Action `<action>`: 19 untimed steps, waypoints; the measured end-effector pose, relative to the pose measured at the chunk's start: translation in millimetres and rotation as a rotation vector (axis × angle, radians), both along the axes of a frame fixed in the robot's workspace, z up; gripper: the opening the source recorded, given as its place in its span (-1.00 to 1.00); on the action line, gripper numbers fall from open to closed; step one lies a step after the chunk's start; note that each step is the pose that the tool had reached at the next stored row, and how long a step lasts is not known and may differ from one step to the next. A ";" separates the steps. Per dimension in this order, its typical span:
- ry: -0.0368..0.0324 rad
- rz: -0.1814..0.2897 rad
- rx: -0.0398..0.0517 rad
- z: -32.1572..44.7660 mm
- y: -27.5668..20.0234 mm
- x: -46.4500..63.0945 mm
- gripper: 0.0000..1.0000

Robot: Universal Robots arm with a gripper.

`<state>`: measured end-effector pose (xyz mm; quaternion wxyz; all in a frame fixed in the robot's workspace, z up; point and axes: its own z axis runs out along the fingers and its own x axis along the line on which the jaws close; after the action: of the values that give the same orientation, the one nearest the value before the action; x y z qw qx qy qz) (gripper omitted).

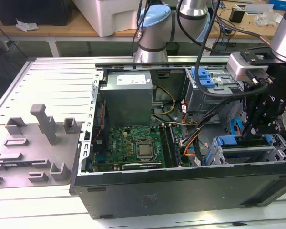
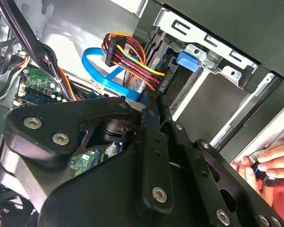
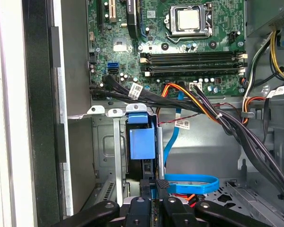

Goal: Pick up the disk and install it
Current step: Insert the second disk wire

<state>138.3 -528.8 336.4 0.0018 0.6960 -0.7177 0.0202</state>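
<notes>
The gripper (image 3: 154,201) is shut narrowly on the disk's (image 3: 142,142) edge, held upright in the bay (image 3: 104,156); square alignment with the rails is advised, cables (image 3: 213,113) kept clear.

A motherboard (image 1: 133,148) lies in the open case (image 1: 181,191), beside a grey power supply (image 1: 128,98) (cables (image 3: 199,101) trail across).

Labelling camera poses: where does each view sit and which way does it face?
Exterior view: off the arm, above the open computer case; shows the arm, gripper over the drive bay.
First wrist view: on the wrist, facing the motherboard; gripper on the disk.
Second wrist view: behind gripper linkage, into the bay.
Both wrist views share the blue cable.
</notes>
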 end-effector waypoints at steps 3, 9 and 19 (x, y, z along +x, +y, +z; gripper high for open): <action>0.0000 0.000 0.0001 -0.2 0.0 0.0 -0.68; 0.0000 0.000 0.0001 -0.3 0.0 0.0 -0.68; 0.0000 0.000 0.0003 -0.3 0.0 0.0 -0.68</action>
<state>138.3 -528.8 336.0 0.0017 0.6960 -0.7177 0.0202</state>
